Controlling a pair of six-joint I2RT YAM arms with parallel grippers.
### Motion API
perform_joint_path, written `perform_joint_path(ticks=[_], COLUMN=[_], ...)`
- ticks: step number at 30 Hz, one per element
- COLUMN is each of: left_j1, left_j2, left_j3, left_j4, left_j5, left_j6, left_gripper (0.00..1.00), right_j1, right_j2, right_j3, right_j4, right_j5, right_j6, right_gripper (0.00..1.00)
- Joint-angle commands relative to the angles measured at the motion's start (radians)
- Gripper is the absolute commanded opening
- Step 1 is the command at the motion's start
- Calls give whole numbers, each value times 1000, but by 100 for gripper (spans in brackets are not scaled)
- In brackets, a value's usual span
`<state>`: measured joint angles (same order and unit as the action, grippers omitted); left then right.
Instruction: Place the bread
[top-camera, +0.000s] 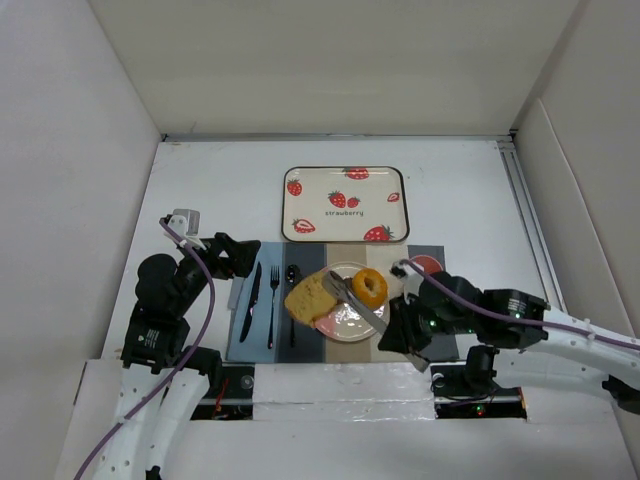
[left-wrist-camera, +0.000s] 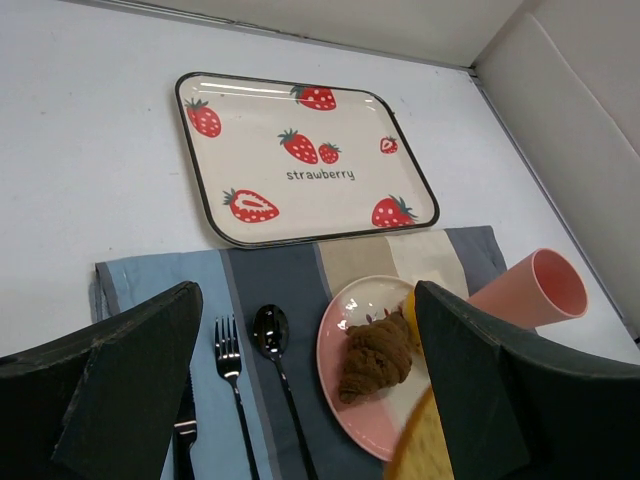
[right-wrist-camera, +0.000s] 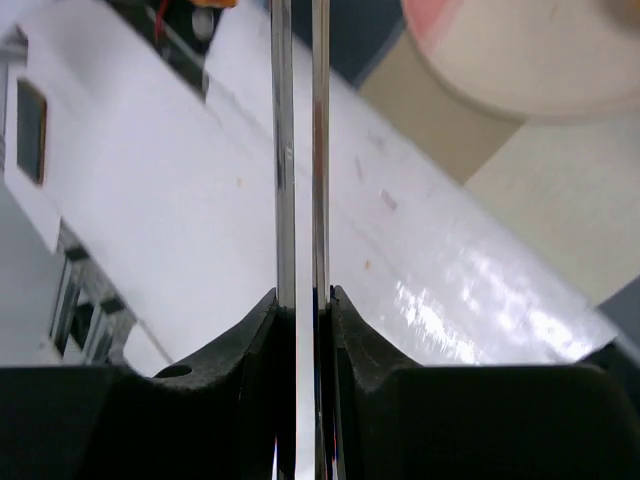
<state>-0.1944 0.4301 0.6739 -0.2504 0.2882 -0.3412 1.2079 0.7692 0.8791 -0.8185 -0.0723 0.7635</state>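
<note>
Right gripper (right-wrist-camera: 303, 300): pinches the handle end of metal tongs (top-camera: 355, 300), their two blades squeezed nearly together, at the near right side of the pink plate (top-camera: 345, 325).
Left gripper (left-wrist-camera: 305, 345): fingers spread wide, holding nothing, above the left of the striped placemat (left-wrist-camera: 150, 280).
Cutlery: knife (top-camera: 250, 300), fork (top-camera: 272, 305) and spoon (top-camera: 291, 300) lie side by side on the placemat.
Bread: two pieces on the plate; brown wedge (left-wrist-camera: 375, 352) in the middle, donut (top-camera: 370, 287) on the right, with the loaf slice held in the air by the tongs over the plate's left side.
Pink cup (left-wrist-camera: 530, 290): just right of the plate.
Strawberry tray (top-camera: 345, 203): just beyond the placemat's far edge.
</note>
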Motion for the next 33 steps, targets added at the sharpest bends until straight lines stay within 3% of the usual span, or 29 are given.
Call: perform_joint_path(ticks=[1, 10, 13, 16, 20, 23, 28, 33], left_j1=[4, 4, 4, 4, 4, 4, 4, 4], left_j2=[-1, -8, -4, -14, -13, -21, -27, -25], left_j3=[24, 18, 23, 19, 19, 16, 19, 18], left_j4=[53, 49, 48, 54, 46, 49, 54, 56], left_j5=[2, -6, 2, 2, 9, 6, 19, 26], left_j6=[10, 8, 10, 10, 10, 10, 10, 8], left_gripper=[82, 82, 82, 82, 82, 82, 82, 82], right_j1=[85, 128, 128, 128, 128, 128, 128, 110], right_j2=[-24, 57, 87, 110, 117, 114, 71, 90], right_j3=[-19, 10, 1, -2, 0, 29, 107, 201], right_j4=[-152, -245, -206, -172, -134, -180, -209, -122], right_j5=[63, 235, 238, 253, 255, 279, 341, 436], right_j6=[147, 183, 169, 155, 135, 152, 161, 106], right_gripper=[6, 6, 8, 15, 45, 51, 52, 45])
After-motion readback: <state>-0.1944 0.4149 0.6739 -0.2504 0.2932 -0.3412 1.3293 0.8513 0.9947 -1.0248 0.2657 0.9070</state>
